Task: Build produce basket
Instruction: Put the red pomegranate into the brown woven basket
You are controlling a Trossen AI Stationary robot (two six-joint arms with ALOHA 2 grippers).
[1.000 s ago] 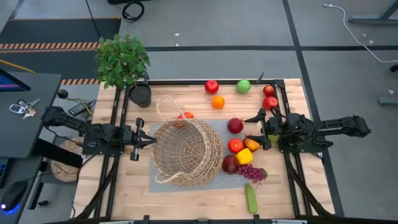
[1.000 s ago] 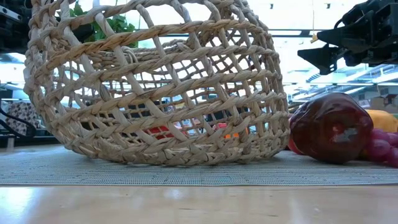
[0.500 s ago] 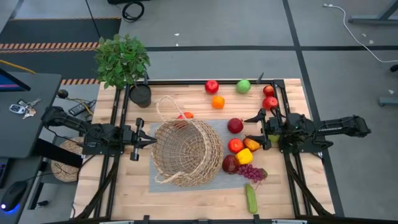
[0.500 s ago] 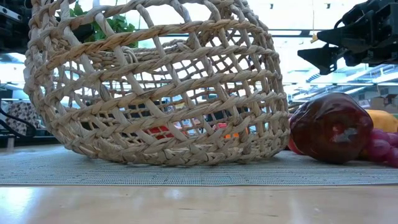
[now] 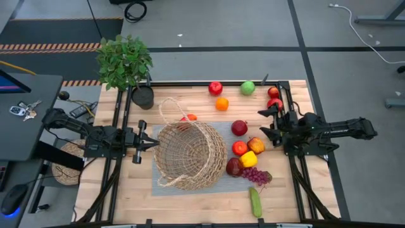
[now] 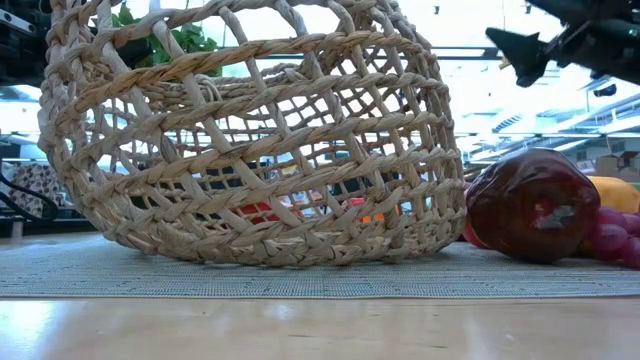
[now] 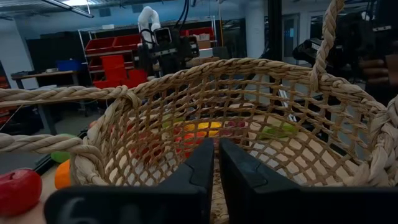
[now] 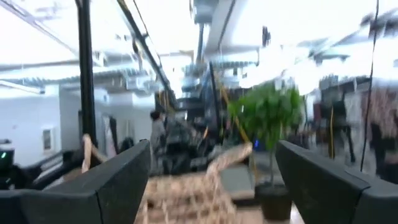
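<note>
1. The basket lies tipped on its side on a grey mat in the middle of the table. Its thin looped handle points toward the far edge.
2. The left gripper sits just beside the basket's left rim. In the left wrist view its 2 dark fingers are nearly closed with nothing between them, aimed into the basket's open mouth.
3. The right gripper hangs above the table to the right of the basket. Its fingers are spread wide and hold nothing.
4. The produce lies mostly right of the basket. A dark red apple is left of the right gripper.
5. Below it sit a red apple, an orange-red piece and a yellow piece, close together.
6. A dark red fruit touches the purple grapes, and a cucumber lies near the front edge.
7. Along the far edge are a red apple, an orange and a green apple. 2 more red pieces sit by the right rail.
8. A small orange-red piece shows just behind the basket's rim, inside the handle loop.
9. A potted plant stands at the far left corner.
</note>
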